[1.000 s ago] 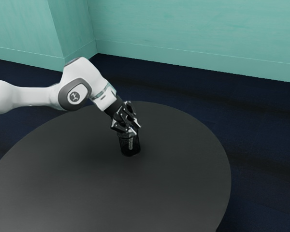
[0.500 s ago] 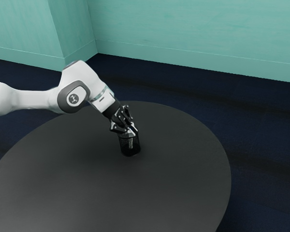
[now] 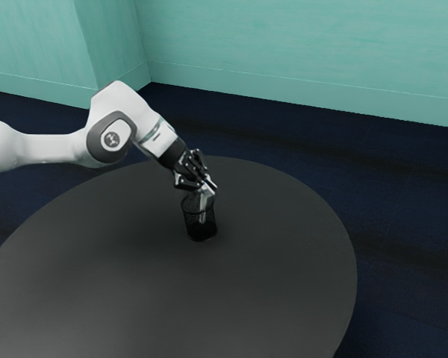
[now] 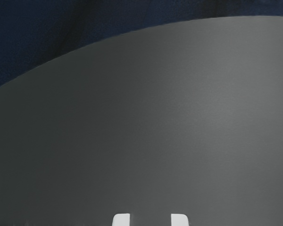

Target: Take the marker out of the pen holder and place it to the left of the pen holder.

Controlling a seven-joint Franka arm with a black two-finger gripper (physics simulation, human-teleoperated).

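Exterior view: holder (image 3: 190, 224) stands well inside the table edge (image 3: 352, 283); gripper (image 3: 208, 189) tilts over it, seemingly pinching the marker (image 3: 203, 202).

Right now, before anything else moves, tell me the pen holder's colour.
The pen holder is black; it shows best in the exterior view.

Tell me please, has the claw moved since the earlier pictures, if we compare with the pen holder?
Yes. In the exterior view, the claw has moved upward relative to the pen holder, which stands at the same place on the table.
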